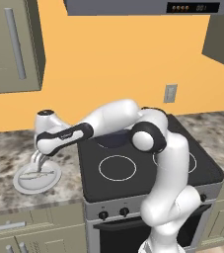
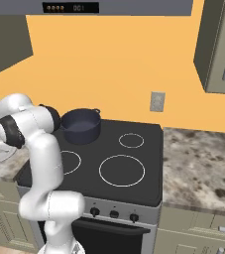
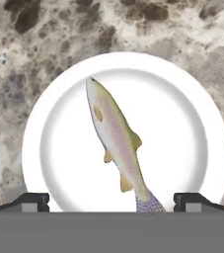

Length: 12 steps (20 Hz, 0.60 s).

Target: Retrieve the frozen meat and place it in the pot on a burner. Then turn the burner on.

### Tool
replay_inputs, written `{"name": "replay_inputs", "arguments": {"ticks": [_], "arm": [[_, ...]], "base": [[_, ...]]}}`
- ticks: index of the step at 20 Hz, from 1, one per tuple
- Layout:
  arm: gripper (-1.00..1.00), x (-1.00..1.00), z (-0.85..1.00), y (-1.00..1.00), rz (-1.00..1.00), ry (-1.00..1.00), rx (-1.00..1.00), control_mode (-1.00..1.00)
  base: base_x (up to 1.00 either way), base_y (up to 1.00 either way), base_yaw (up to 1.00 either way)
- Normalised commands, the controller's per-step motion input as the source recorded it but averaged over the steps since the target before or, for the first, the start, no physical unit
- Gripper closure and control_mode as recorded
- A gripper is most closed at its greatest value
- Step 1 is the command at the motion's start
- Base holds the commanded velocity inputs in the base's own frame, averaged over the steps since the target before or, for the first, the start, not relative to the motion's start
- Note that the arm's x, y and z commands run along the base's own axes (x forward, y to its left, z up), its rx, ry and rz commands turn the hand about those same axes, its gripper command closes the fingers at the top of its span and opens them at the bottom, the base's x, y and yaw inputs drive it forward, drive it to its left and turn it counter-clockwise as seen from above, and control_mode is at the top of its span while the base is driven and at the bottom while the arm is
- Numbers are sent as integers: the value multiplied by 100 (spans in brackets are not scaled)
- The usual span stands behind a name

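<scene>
Seen from the hand, the frozen meat (image 3: 117, 148) lay whole on a white plate (image 3: 192, 123) on the marbled counter (image 3: 44, 34), with the open gripper (image 3: 111, 201) poised above, fingertips (image 3: 32, 201) spread wide. From the right, the pot (image 2: 81, 125) sat on the stove's (image 2: 134, 163) rear-left burner. The arm (image 1: 108, 121) reached left, hand pointing down.

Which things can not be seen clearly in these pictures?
- Pot: in the left base view the arm covers nearly all of it.
- Frozen meat: tail tip covered by the gripper's body in the hand view.
- Plate: right base view, cut off by the picture's left edge.
- Stove knobs: settings too small to read.
</scene>
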Motion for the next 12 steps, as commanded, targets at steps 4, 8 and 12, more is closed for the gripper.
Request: {"name": "replay_inputs", "arguments": {"ticks": [4, 8, 12], "arm": [[-100, 13, -13, 10, 0, 0, -4, -100], [-100, 16, -18, 11, 0, 0, -3, -100], [-100, 16, -15, 2, 0, 2, -6, -100]], "base": [[0, 0, 0], [0, 0, 0], [0, 0, 0]]}}
